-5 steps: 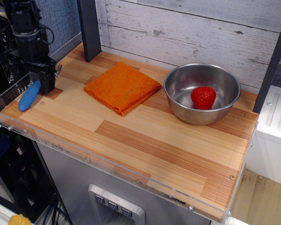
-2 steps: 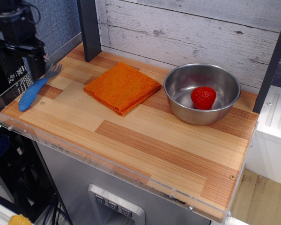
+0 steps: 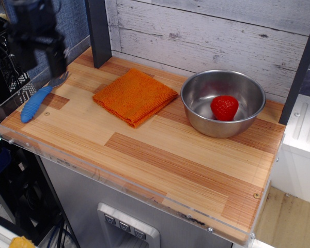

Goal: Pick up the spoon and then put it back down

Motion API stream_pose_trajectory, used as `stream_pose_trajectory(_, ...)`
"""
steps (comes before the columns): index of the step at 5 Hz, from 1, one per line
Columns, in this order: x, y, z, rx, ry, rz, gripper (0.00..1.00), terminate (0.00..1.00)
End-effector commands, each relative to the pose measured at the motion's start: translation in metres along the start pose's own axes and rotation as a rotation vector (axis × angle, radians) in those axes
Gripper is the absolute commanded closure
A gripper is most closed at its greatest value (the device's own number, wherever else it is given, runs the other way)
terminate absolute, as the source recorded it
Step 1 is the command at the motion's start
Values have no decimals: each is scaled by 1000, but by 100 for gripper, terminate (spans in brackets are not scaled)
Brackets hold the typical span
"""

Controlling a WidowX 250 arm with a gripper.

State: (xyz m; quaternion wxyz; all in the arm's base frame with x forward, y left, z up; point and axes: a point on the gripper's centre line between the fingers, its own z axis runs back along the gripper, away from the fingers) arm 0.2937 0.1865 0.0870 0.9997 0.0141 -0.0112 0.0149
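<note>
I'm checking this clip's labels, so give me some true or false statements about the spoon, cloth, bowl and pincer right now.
1. The spoon lies on the wooden table. True.
2. The pincer grips the spoon. False: it hangs above the spoon's grey head, blurred, holding nothing.
3. The strawberry sits on the orange cloth. False: it is inside the metal bowl.
4. The cloth lies between spoon and bowl. True.

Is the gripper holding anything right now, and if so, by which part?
Nothing is held. The spoon lies flat on the table at the left edge, and the gripper is blurred above its metal head, apart from it.
</note>
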Motion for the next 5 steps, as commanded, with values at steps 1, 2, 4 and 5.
stream_pose_trajectory(1, 11, -43, 51, -24, -50, -92, 0, 0)
stream_pose_trajectory(2, 5, -54, 55, -6, -50, -60, 0, 0)
stream_pose_trajectory(4, -1, -60, 58, -14, -55, -57, 0, 0)
stream_pose_trajectory(5, -1, -60, 58, -14, -55, -57, 0, 100)
